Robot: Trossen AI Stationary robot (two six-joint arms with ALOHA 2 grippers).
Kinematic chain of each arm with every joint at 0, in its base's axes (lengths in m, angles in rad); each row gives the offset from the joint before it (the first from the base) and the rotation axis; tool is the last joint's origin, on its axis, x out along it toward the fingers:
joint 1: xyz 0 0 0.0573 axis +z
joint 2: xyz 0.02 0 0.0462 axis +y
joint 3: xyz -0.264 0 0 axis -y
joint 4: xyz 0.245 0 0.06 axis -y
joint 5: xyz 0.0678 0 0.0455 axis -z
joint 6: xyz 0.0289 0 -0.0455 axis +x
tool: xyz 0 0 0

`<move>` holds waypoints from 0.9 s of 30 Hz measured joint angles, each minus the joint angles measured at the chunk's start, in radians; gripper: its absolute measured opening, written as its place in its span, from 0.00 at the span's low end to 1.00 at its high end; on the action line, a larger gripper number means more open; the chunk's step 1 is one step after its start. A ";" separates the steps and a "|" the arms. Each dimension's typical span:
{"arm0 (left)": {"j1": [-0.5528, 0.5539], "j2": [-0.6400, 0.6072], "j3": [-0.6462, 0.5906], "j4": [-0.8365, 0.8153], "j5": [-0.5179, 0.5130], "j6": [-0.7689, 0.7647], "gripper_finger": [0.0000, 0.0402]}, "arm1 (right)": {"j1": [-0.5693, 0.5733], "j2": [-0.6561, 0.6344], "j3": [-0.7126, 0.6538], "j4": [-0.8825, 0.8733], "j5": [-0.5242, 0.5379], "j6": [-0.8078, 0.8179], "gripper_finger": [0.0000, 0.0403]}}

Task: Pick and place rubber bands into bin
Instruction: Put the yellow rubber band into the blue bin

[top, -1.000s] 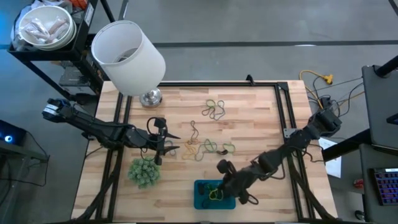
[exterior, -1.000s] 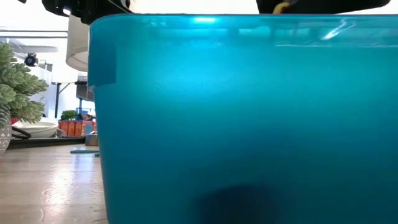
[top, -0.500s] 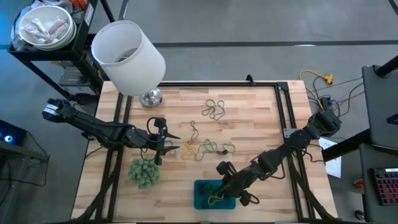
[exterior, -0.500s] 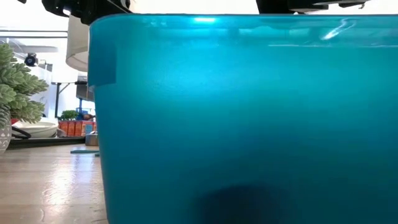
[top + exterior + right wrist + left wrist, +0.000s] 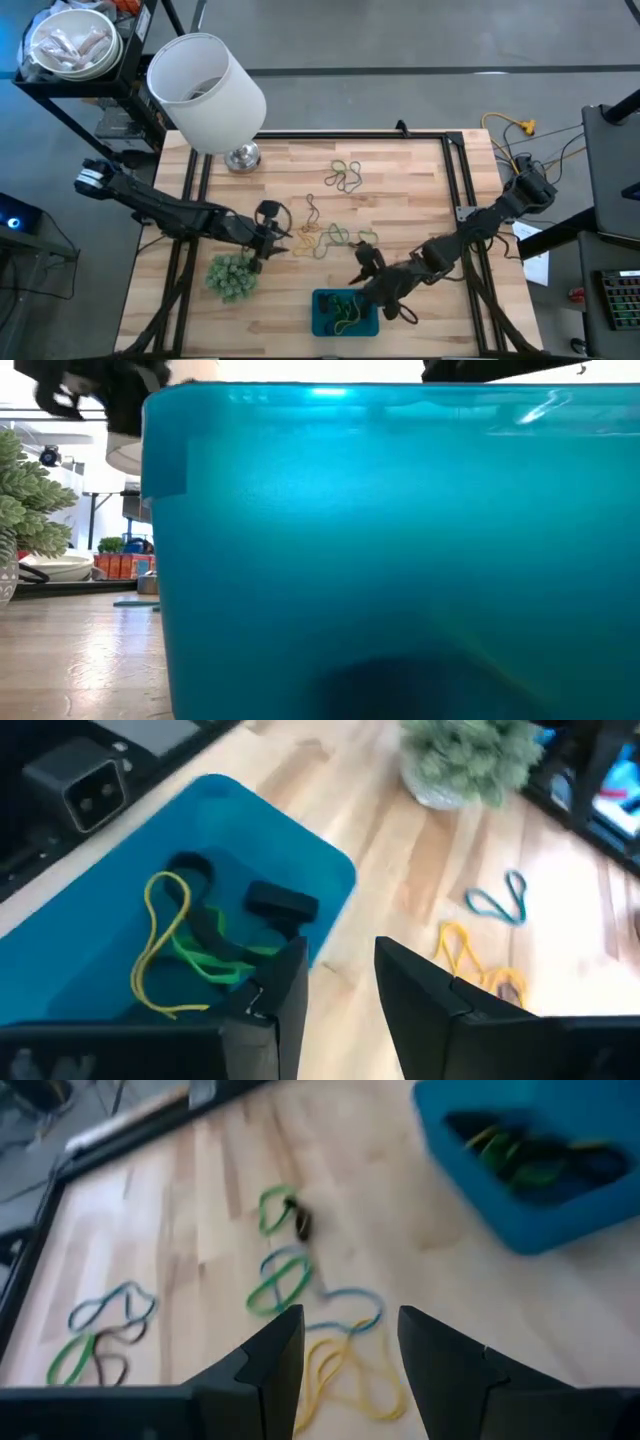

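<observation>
The teal bin (image 5: 345,312) sits near the table's front edge and fills the low view (image 5: 400,560). Inside it lie yellow, green and black rubber bands (image 5: 175,945). More rubber bands (image 5: 325,238) lie loose mid-table, and another cluster (image 5: 345,176) lies farther back. My right gripper (image 5: 340,1000) is open and empty, just above the bin's far right corner (image 5: 362,288). My left gripper (image 5: 345,1350) is open over the left end of the mid-table bands (image 5: 283,234), with a yellow band (image 5: 345,1375) on the wood below its fingers.
A potted green plant (image 5: 232,275) sits on the table just in front of my left gripper. A big white cylinder (image 5: 205,90) and a metal base (image 5: 242,157) stand at the far left. A black frame (image 5: 455,160) borders the wooden top.
My right gripper has drawn up and back from over the bin toward the far edge, and the yellow band that was at its fingertips now lies in the bin. My left gripper has dipped down toward the mid-table bands.
</observation>
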 joint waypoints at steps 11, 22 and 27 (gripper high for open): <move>0.206 0.221 0.111 -0.177 0.012 -0.162 0.37 | 0.002 -0.010 0.000 -0.084 0.003 0.060 0.23; 0.346 0.385 0.138 -0.122 0.185 -0.152 0.37 | 0.002 -0.010 0.000 -0.102 0.002 0.079 0.19; 0.367 0.452 0.161 -0.124 0.196 -0.148 0.37 | 0.002 -0.011 0.000 -0.102 0.002 0.079 0.18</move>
